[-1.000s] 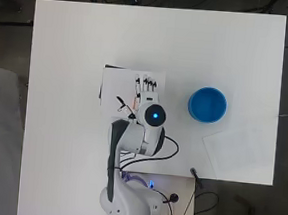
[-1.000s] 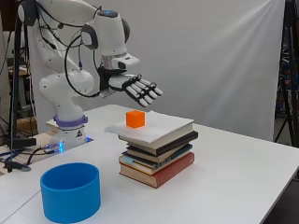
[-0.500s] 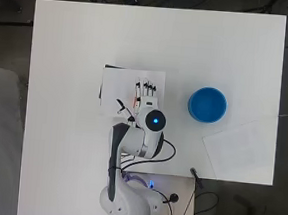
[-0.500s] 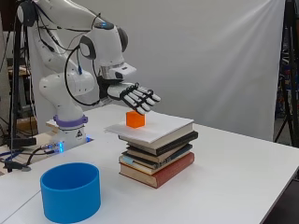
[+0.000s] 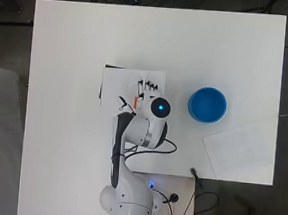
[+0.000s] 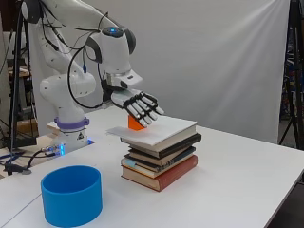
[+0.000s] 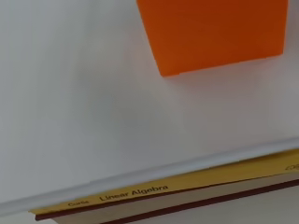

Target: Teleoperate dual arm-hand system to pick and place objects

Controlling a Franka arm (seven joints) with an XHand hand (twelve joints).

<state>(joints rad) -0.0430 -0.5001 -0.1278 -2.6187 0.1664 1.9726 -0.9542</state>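
An orange cube (image 6: pixel 136 122) sits on the white top cover of a stack of books (image 6: pixel 161 154) in the middle of the table. In the wrist view the orange cube (image 7: pixel 212 32) fills the upper part, resting on the white book cover (image 7: pixel 93 121). My hand (image 6: pixel 138 104) hovers just beside the cube, palm down, fingers straight and slightly spread, holding nothing. From overhead the fingers and thumb show past the arm over the book stack (image 5: pixel 117 83), and a sliver of the orange cube (image 5: pixel 135 102) shows beside the wrist.
A blue round bowl (image 5: pixel 207 104) stands right of the books; in the side view the bowl (image 6: pixel 71 194) is near the front. A white sheet of paper (image 5: pixel 241 150) lies at the table's lower right. Cables and the arm's base (image 6: pixel 71 135) are at the near edge.
The hand has lowered from well above the stack to just beside the orange cube. Its fingers stay straight. The cube and books have not moved.
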